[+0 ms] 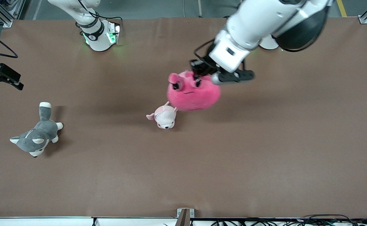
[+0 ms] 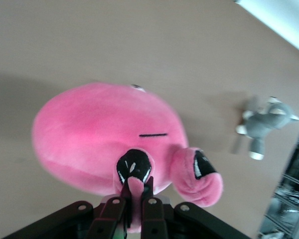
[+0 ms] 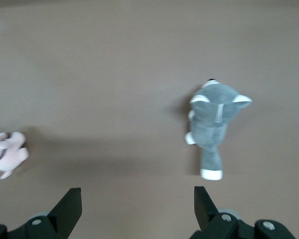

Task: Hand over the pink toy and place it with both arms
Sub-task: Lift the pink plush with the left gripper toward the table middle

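The left gripper (image 1: 199, 73) pinches a small nub of the pink toy (image 1: 192, 92), and the nub is tucked away between the fingers (image 2: 148, 206). In the front view the big white left arm covers only part of that gripper. The pink toy covers one end of the small pale pink plush (image 1: 164, 116) that sits right beside it. In the right wrist view, the picture's edge cuts off part of the small pale pink plush. Only the tips of the right gripper (image 3: 137, 211) show there. In the front view, the right gripper (image 1: 1, 77) is cut by the edge, well apart from the pink toy. The grey husky (image 2: 265, 124) looks blurry in the left wrist view.
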Robot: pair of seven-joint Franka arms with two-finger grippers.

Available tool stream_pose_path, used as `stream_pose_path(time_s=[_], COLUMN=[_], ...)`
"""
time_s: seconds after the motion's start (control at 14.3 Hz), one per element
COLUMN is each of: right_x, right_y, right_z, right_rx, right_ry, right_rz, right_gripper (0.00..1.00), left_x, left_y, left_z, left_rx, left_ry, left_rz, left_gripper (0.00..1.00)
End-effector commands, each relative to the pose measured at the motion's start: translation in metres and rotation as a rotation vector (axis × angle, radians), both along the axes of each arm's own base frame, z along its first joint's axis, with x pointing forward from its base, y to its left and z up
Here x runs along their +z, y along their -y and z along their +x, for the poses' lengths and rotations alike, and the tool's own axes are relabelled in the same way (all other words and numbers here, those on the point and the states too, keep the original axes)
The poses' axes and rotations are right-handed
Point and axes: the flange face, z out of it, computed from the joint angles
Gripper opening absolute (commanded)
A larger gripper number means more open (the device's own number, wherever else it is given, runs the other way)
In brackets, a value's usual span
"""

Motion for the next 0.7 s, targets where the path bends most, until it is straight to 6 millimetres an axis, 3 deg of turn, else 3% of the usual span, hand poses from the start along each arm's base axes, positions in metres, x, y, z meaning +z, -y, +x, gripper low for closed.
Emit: stream_pose_path(time_s=[0.0, 0.21, 0.35, 0.63], right_x=[-0.001, -0.009, -0.014, -0.016], right_y=[-0.016, -0.031, -0.053, -0.086], right_z=[-0.003, -0.001, 0.002, 0.002], right_rx=[-0.007, -0.063, -0.024, 0.018], right_ry=[-0.024, -0.067, -0.079, -0.095], right_rz=[0.135, 0.248, 0.25, 0.326], right_gripper=[0.89, 0.79, 0.75, 0.72], left_x=[-0.007, -0.019, -0.031, -0.047], left_y=[0.047, 0.079, 0.094, 0.104], left_z=[-0.007, -0.017, -0.023, -0.023], left_rx=[0.019, 0.013, 0.001, -0.002], left_ry=[0.021, 0.061, 0.061, 0.048], left_rz=[-0.113, -0.184, -0.197, -0.204], left_gripper=[0.0, 0.0, 0.0, 0.0])
